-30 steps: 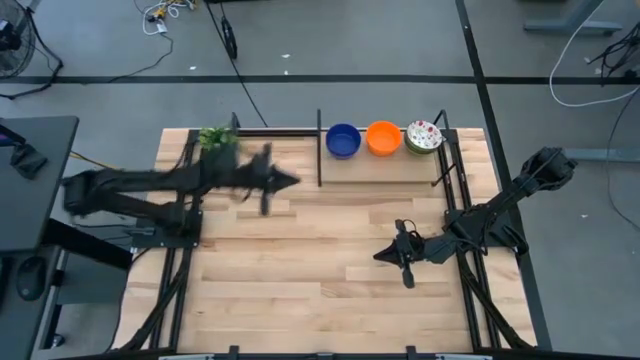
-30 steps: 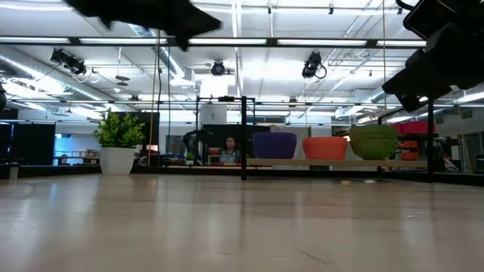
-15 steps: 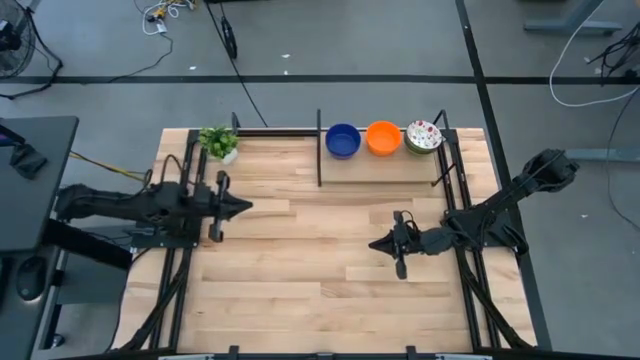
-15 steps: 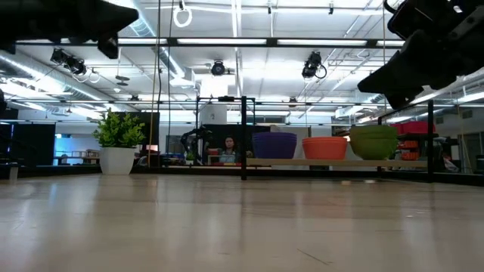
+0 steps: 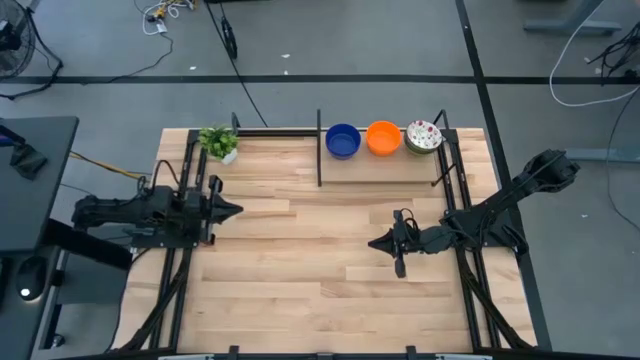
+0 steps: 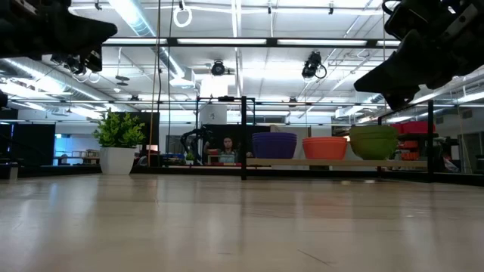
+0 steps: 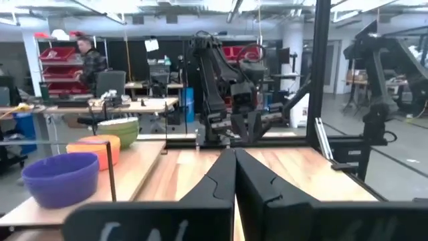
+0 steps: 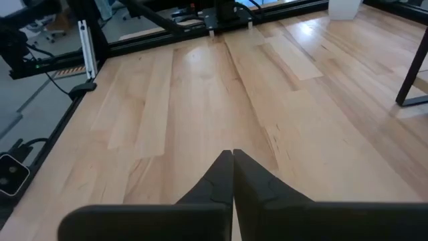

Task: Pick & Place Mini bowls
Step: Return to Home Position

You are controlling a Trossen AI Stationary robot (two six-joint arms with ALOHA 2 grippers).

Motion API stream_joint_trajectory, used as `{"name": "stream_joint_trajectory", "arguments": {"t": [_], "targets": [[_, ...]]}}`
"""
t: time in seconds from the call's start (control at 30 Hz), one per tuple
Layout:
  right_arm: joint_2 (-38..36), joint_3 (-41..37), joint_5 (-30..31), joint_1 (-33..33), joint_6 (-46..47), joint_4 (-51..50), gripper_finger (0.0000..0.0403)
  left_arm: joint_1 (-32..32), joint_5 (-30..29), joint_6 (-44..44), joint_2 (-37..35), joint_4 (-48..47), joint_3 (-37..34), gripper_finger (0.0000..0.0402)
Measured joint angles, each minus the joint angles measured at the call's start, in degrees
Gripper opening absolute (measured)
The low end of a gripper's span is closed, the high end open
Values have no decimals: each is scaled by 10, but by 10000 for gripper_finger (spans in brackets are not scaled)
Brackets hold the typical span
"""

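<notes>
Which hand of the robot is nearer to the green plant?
Left. The left hand is close to the plant, at the left side of the table; the right hand is far off, toward the right side.

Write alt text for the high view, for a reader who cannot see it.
Small round bowls, solid blue, solid orange and white with red-speckled flowers, line a shelf at the wooden table's far edge. Both dark grippers are shut and empty: left gripper near the left edge, right gripper right of centre.

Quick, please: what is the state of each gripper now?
Left gripper: jaws closed, holding nothing.
Right gripper: jaws closed, holding nothing.
</notes>
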Motion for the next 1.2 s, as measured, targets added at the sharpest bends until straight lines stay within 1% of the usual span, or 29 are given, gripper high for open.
{"name": "stream_joint_trajectory", "arguments": {"t": [0.13,0.2,0.3,0.4,0.47,0.53,0.63,0.73,0.8,0.87,1.0,1.1,1.2], "targets": [[0,0,0,0,3,1,6,0,5,1,-4,24,-25,3],[1,0,0,0,5,-1,6,0,5,-3,-4,63,-46,4],[1,0,0,0,4,0,6,-1,15,-12,-2,64,-48,7],[1,0,0,0,0,0,6,-2,26,-1,-2,65,-48,5],[1,0,0,0,0,1,6,-2,3,1,-1,55,-48,3],[1,0,0,-3,0,2,6,-2,-22,-2,-1,26,-48,3],[1,0,0,-9,-1,2,6,-2,-46,-33,-1,-10,-48,14],[1,0,0,-16,-5,14,6,-2,-46,-47,3,-12,-48,27],[-8,0,0,-16,-23,30,6,-2,-44,-47,4,-10,-48,33],[-29,0,-10,-14,-49,41,6,-2,-44,-47,3,-9,-48,37],[-107,-3,-18,-7,-71,-7,6,-2,-44,-42,3,-9,-48,38],[-185,-32,-15,-7,-91,-1,6,-2,-44,-44,3,-9,-48,39],[-266,-81,-15,-7,-94,4,6,-2,-44,-44,3,-8,-48,39]]}}
